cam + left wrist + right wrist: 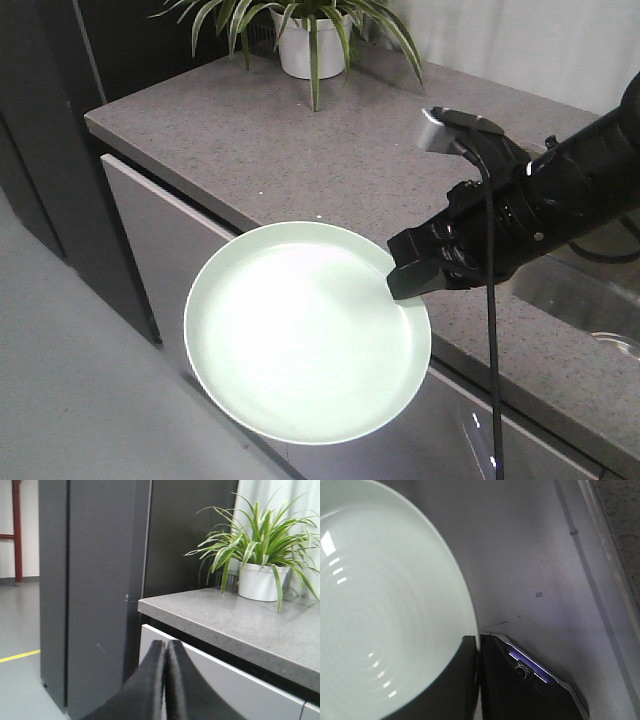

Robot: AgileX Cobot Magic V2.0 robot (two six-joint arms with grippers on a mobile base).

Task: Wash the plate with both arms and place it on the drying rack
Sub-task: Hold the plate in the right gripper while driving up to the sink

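The pale mint-green plate (300, 335) hangs in the air in front of the counter, face up and slightly tilted. My right gripper (402, 285) is shut on its right rim, one finger above and one below. In the right wrist view the plate (385, 595) fills the left side, its rim pinched by my right gripper (477, 642). My left gripper (166, 644) shows only in the left wrist view, shut and empty, pointing at the counter's left end. The drying rack is out of view.
A grey speckled countertop (300, 130) runs back left to right, with a white potted plant (310, 40) at the back. A steel sink (590, 300) lies at the right edge. A dark tall cabinet (90, 580) stands left of the counter. Grey cabinet fronts (160, 240) are below.
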